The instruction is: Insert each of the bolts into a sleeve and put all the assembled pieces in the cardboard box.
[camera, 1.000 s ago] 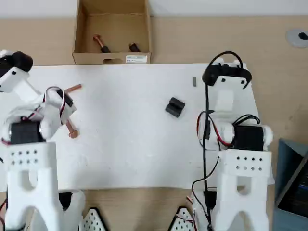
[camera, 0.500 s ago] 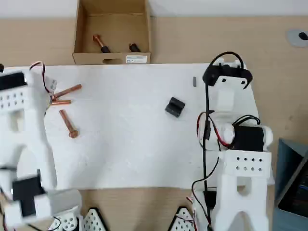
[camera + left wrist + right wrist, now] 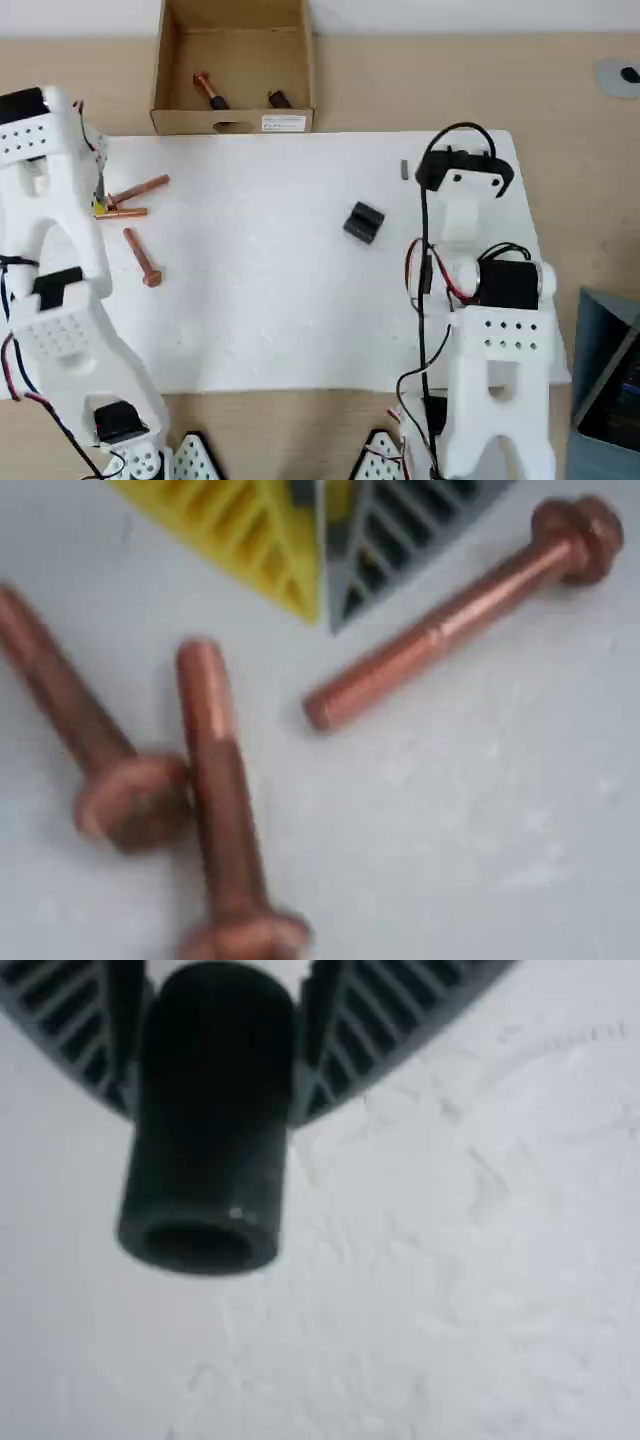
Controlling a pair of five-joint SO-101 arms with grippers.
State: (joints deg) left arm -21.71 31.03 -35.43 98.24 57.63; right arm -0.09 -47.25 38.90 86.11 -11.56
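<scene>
Three copper bolts lie loose at the left edge of the white mat (image 3: pixel 300 300): one bolt (image 3: pixel 140 187), a second bolt (image 3: pixel 126 212) and a third bolt (image 3: pixel 140 257). My left gripper (image 3: pixel 324 605) hovers shut just above them, its yellow fingertip (image 3: pixel 100 207) beside the middle bolt's end. The left wrist view shows these bolts up close, one (image 3: pixel 450 615) lying apart and two (image 3: pixel 225 800) crossing. My right gripper (image 3: pixel 215 1105) is shut on a black sleeve (image 3: pixel 205 1190) held over bare mat. More black sleeves (image 3: pixel 364 222) rest mid-mat. The cardboard box (image 3: pixel 168 70) holds two assembled pieces (image 3: pixel 210 90).
A small grey piece (image 3: pixel 404 169) lies on the mat near the right arm (image 3: pixel 462 200). A dark blue-grey container (image 3: pixel 608 380) stands off the mat at the right edge. Bare mat stretches between the bolts and the sleeves.
The left arm has unfolded and swung outward to the far left, bringing its gripper down beside the bolts. The right arm has shifted only slightly.
</scene>
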